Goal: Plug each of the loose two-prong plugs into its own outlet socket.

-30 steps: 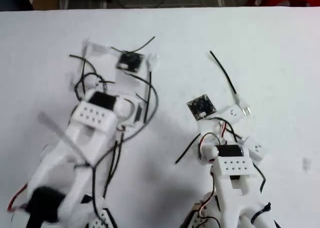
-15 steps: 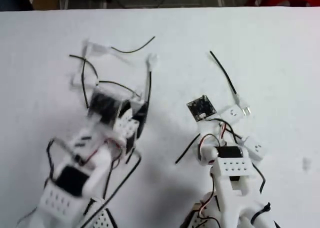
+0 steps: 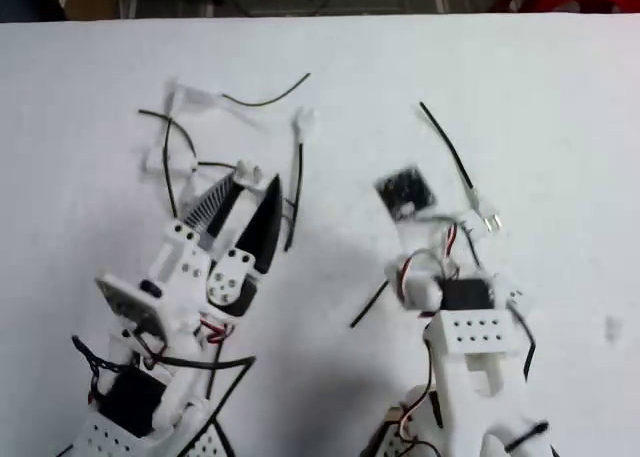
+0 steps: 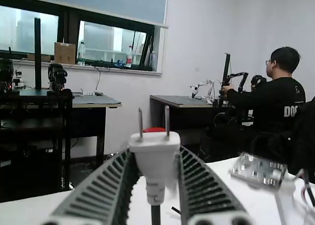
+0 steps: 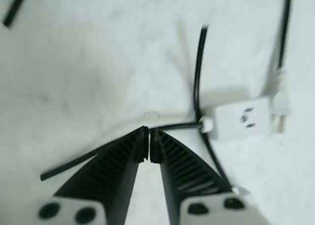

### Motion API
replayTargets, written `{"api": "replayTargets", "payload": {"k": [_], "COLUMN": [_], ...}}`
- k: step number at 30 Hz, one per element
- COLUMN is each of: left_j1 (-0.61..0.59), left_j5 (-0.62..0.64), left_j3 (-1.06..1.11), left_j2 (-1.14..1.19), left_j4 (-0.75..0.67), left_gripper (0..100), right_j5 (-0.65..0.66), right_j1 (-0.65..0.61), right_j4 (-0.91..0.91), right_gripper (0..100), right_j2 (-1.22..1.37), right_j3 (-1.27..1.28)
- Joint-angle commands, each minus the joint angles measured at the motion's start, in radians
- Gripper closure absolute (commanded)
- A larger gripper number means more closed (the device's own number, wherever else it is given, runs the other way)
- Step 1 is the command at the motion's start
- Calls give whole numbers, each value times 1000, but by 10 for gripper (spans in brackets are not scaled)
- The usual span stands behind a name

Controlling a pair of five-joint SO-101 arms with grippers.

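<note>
My left gripper [image 3: 253, 177] [image 4: 155, 158] is raised off the white table [image 3: 560, 107] and tilted up, shut on a white two-prong plug [image 4: 152, 146] [image 3: 245, 169] whose prongs point away from the wrist. My right gripper [image 5: 148, 136] hangs shut just above the table, its tips over a thin black cable [image 5: 88, 158]. Beyond it lies a white outlet socket [image 5: 243, 119] [image 3: 462, 224], with another two-prong plug [image 5: 280, 109] [image 3: 487, 220] right beside it. A third plug [image 3: 303, 124] lies loose ahead of the left arm.
Black cables loop across the table ahead of both arms. A white piece [image 3: 185, 97] with a cable lies at the far left. A second socket [image 3: 515, 295] sits beside the right arm. A camera board is mounted on the right arm.
The left arm drew back toward the near edge and swung its gripper upward with the plug in it. The right arm shifted slightly.
</note>
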Motion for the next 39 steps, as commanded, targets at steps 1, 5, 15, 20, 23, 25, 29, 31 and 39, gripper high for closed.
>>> {"api": "replayTargets", "payload": {"k": [1,5,15,20,23,25,29,31,39], "left_j1": [24,19,24,25,19,19,19,19,19], "left_j5": [8,8,8,8,8,8,8,8,8], "left_j3": [-8,3,25,25,25,25,23,23,23], "left_j2": [-13,-13,-13,-13,-13,-13,-13,-13,-13], "left_j4": [-38,-32,-40,-40,-38,-35,-34,-32,-32], "left_gripper": [978,978,978,978,978,978,978,978,978], "right_j5": [0,3,132,114,114,115,115,115,117], "right_j1": [-79,-282,-912,-924,-924,-918,-809,-713,-291], "right_j4": [220,341,360,348,277,234,148,82,-311], "right_gripper": [979,979,979,979,979,979,979,979,979], "right_j2": [-113,-145,-99,108,180,211,269,295,496], "right_j3": [-437,-825,-1120,-1115,-1112,-1108,-1074,-1028,-842]}}
